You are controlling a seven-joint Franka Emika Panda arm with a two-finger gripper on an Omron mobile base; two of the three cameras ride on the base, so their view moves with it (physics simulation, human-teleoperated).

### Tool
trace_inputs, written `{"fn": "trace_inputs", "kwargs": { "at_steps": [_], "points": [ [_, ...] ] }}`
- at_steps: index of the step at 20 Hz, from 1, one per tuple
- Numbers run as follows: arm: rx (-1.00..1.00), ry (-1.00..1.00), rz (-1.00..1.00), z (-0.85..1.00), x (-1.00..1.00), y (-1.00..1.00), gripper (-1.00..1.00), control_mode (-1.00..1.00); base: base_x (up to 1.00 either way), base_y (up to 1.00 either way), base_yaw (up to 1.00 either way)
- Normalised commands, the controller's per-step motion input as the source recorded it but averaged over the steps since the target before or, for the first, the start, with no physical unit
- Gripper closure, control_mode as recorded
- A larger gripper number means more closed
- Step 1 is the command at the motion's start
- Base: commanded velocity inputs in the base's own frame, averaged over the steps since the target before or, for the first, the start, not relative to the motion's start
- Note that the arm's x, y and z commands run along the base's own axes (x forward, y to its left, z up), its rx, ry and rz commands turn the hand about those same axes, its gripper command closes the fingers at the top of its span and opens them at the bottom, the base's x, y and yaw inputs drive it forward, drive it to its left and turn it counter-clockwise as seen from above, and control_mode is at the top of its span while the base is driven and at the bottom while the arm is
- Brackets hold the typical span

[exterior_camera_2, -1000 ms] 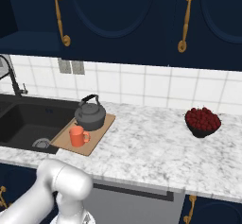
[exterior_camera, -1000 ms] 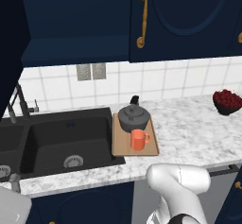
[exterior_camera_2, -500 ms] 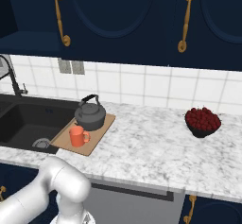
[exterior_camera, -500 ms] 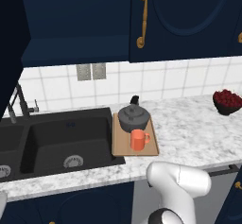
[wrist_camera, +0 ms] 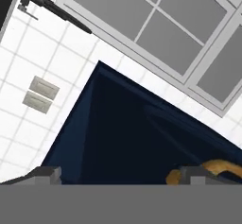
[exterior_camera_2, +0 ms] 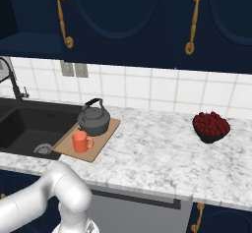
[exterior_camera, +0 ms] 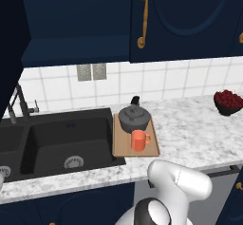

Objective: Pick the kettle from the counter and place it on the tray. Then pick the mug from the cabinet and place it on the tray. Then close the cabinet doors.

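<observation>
The dark grey kettle [exterior_camera: 134, 117] [exterior_camera_2: 93, 121] stands at the back of the wooden tray [exterior_camera: 121, 147] [exterior_camera_2: 104, 138] on the marble counter [exterior_camera: 190, 134] [exterior_camera_2: 157, 153]. The orange-red mug [exterior_camera: 139, 140] [exterior_camera_2: 80, 141] stands upright on the tray in front of it. Above, the cabinet [exterior_camera: 76, 48] shows its navy shelf, with one door [exterior_camera: 12, 48] swung out at the left and the door [exterior_camera: 185, 20] with a gold handle [exterior_camera: 143, 16] shut. In the hand view my gripper [wrist_camera: 120, 178] is open and empty, facing a navy door panel [wrist_camera: 127, 133], with a gold handle [wrist_camera: 222, 168] beside one fingertip [wrist_camera: 198, 173].
A black double sink [exterior_camera: 52, 143] [exterior_camera_2: 24, 129] with a faucet [exterior_camera: 19, 103] lies left of the tray. A dark bowl of red fruit [exterior_camera: 228, 101] [exterior_camera_2: 211, 127] sits on the counter to the right. Wall outlets [exterior_camera: 91, 71] [wrist_camera: 40, 94] and a window [wrist_camera: 165, 24] are behind.
The arm's white links have shifted a little at the bottom of both base views. Kettle, mug and tray have not moved.
</observation>
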Motion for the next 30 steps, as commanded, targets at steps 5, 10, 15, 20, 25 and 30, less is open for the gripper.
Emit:
{"fn": "trace_inputs", "kwargs": {
  "at_steps": [5, 10, 15, 20, 25, 30],
  "points": [
    [0.0, 0.05, -0.17, 0.21, 0.22, -0.28, -1.0, -1.0, 0.0, 0.0, 0.0],
    [0.06, 0.01, -0.21, 0.21, 0.04, -0.77, -1.0, -1.0, 0.0, 0.0, 0.0],
    [0.1, 0.08, -0.13, 0.3, 0.43, -0.82, -1.0, -1.0, 0.0, 0.0, 0.0],
    [0.1, 0.05, -0.04, 0.27, 0.52, -0.83, -1.0, -1.0, 0.0, 0.0, 0.0],
    [0.13, 0.03, 0.0, 0.27, 0.61, -0.83, -1.0, -1.0, 0.0, 0.0, 0.0],
    [0.13, 0.0, 0.0, 0.17, 0.69, -0.78, -1.0, -1.0, 0.0, 0.0, 0.0]
  ]
}}
